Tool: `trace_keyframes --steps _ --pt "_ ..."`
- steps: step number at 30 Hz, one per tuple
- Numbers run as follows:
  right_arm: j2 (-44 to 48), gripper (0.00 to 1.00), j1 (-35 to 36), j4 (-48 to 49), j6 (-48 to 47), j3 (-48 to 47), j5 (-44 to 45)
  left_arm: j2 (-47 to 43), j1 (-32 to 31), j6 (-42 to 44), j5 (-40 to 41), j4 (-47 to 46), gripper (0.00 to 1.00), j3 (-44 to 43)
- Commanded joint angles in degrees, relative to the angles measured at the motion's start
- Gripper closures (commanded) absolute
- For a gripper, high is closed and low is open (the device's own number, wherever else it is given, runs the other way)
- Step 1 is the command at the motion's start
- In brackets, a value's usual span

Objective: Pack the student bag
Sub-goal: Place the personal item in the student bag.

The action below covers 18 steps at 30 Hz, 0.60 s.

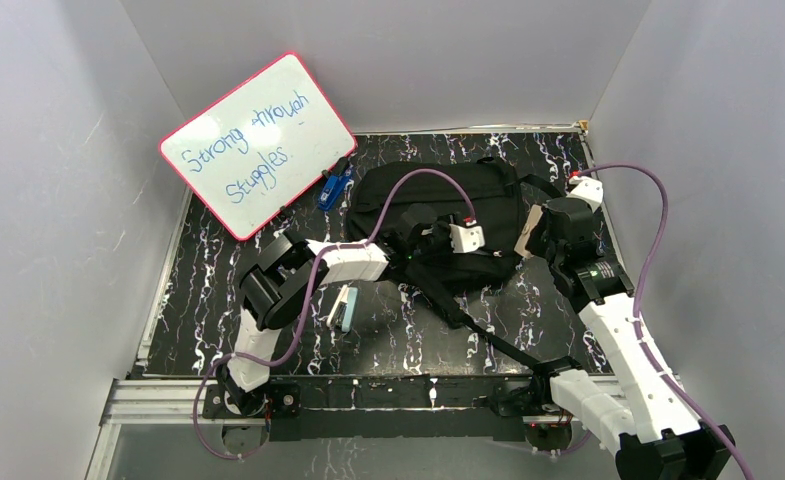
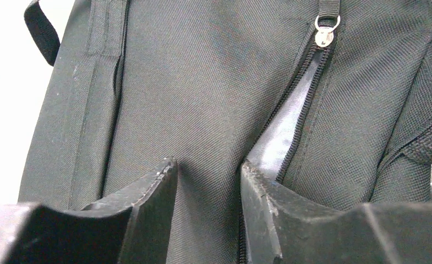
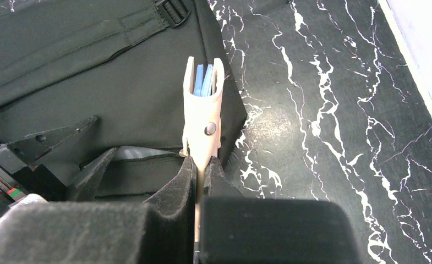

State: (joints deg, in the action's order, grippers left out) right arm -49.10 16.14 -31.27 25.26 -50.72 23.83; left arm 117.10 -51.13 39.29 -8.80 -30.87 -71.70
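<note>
The student bag [image 1: 438, 185], a black fabric backpack, lies flat at the back middle of the table. Its zip [image 2: 324, 36] is partly undone and shows grey lining [image 2: 282, 132]. My left gripper [image 2: 208, 165] presses down on the bag at the zip opening. Its jaws stand half apart, one finger on the outer fabric and the other at the zip edge, with a ridge of fabric between them. My right gripper [image 3: 200, 165] is shut on a beige snap pouch [image 3: 203, 110] with blue cards inside. It holds the pouch upright beside the bag's right end [image 3: 147, 104].
A pink-framed whiteboard [image 1: 258, 145] leans at the back left, with a blue object [image 1: 333, 188] beside it. A small flat teal and white item [image 1: 344, 307] lies near the left arm. The bag's long strap [image 1: 488, 335] trails towards the right arm's base.
</note>
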Motion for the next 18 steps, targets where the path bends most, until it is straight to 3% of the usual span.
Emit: trace_keyframes --steps 1,7,13,18 --pt "1.07 1.0 -0.11 4.11 -0.04 -0.39 -0.7 -0.25 0.68 1.62 3.93 -2.7 0.61 -2.21" --pt "2.02 1.0 -0.14 6.0 -2.33 0.23 -2.89 -2.47 0.68 0.31 1.84 1.16 0.76 -2.13" --pt "6.29 1.0 -0.09 16.71 -11.98 5.03 -10.81 -4.32 0.81 -4.33 0.9 7.08 1.0 -4.45" --pt "10.59 1.0 -0.11 24.9 -21.96 8.99 -20.68 -5.35 2.79 -12.19 -2.9 9.84 1.0 -6.7"
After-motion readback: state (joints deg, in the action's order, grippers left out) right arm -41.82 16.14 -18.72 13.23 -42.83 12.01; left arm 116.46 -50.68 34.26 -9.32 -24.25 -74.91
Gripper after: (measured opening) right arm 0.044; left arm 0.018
